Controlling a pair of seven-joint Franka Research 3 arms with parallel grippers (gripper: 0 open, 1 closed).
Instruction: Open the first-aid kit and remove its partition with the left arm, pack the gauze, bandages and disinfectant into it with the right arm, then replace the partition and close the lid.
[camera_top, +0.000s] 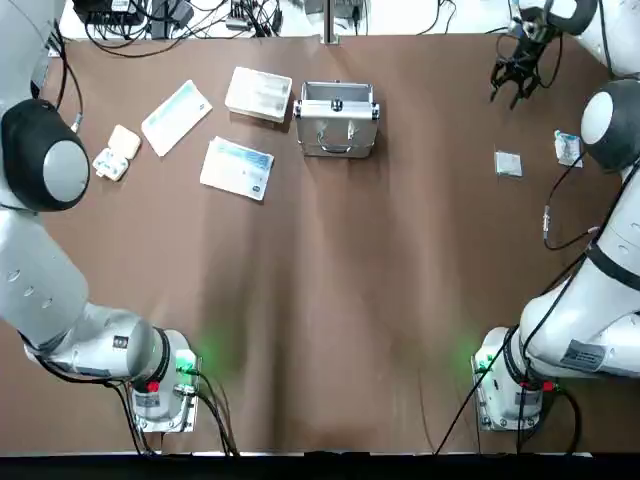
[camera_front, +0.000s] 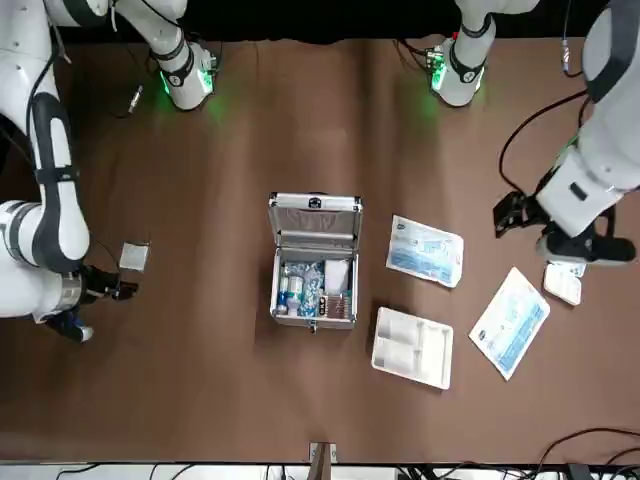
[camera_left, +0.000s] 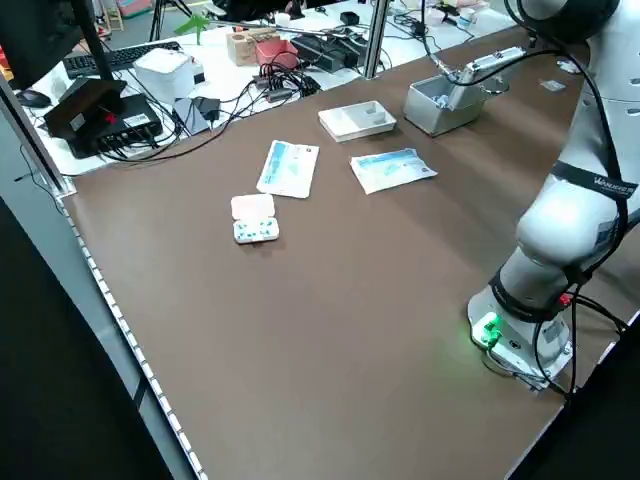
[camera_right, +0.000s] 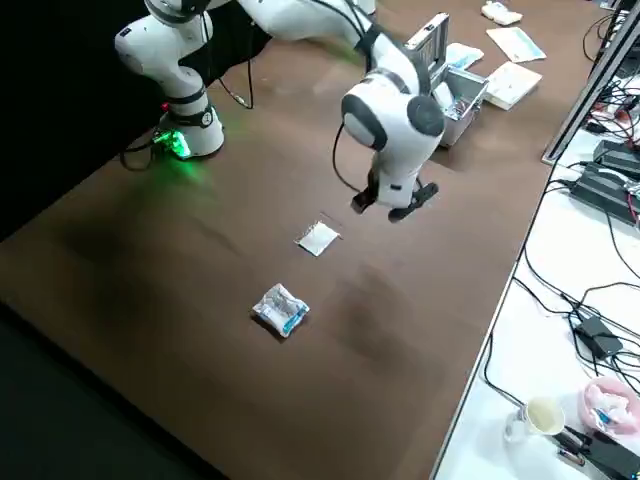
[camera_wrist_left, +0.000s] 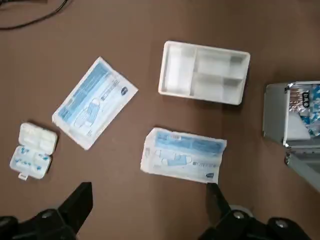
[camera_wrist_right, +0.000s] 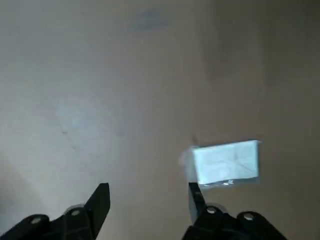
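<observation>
The silver first-aid kit (camera_top: 336, 120) stands open at the far middle, lid up, with several blue-and-white items inside (camera_front: 312, 285); I cannot pick out the disinfectant among them. The cream partition (camera_top: 259, 94) lies on the table just left of the kit. My right gripper (camera_wrist_right: 148, 189) hovers open and empty at the far right (camera_top: 516, 80). A small flat white gauze packet (camera_wrist_right: 227, 162) lies on the table beside one finger. A crumpled blue-and-white bandage pack (camera_top: 568, 148) lies further right. My left gripper (camera_wrist_left: 148, 190) is open and empty, raised above the far left of the table.
Two flat blue-and-white packets (camera_top: 177, 116) (camera_top: 238, 168) and a small white pill box (camera_top: 117, 153) lie left of the partition. Cables and equipment run along the far table edge (camera_top: 200, 20). Both arm bases (camera_top: 165, 385) (camera_top: 510, 385) stand at the near edge.
</observation>
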